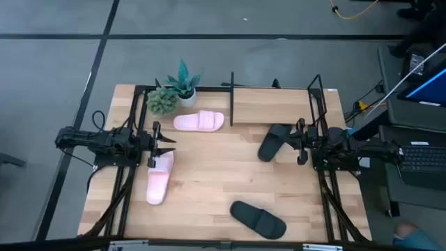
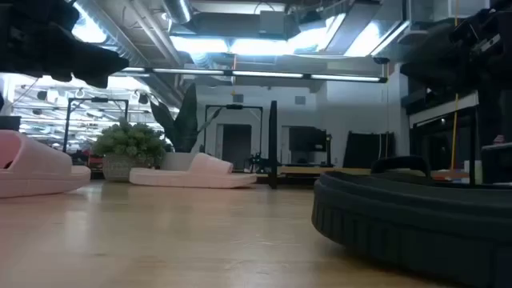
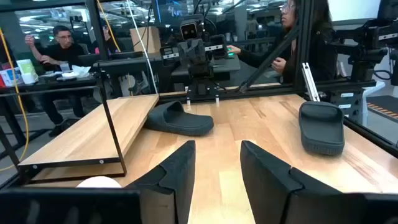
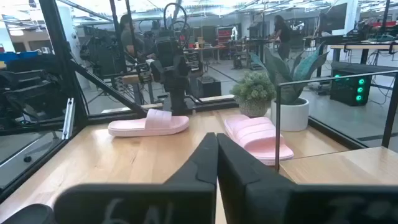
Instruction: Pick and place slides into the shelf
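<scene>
Bright ceiling lights glare in the low view; the near black slide (image 2: 416,212) is blurred.

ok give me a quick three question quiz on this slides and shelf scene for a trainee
1. True or false: a pink slide already sits on the shelf board.
2. How many black slides lie on the table? A) one B) two C) three
3. Fill in: the left gripper is open, and the right gripper is ____.

Key:
1. False. The board is bare; one pink slide lies beside the potted plants, the other pink slide lies near the left gripper.
2. B. One black slide lies by the right gripper, the other black slide lies near the table's front edge.
3. Shut.
</scene>
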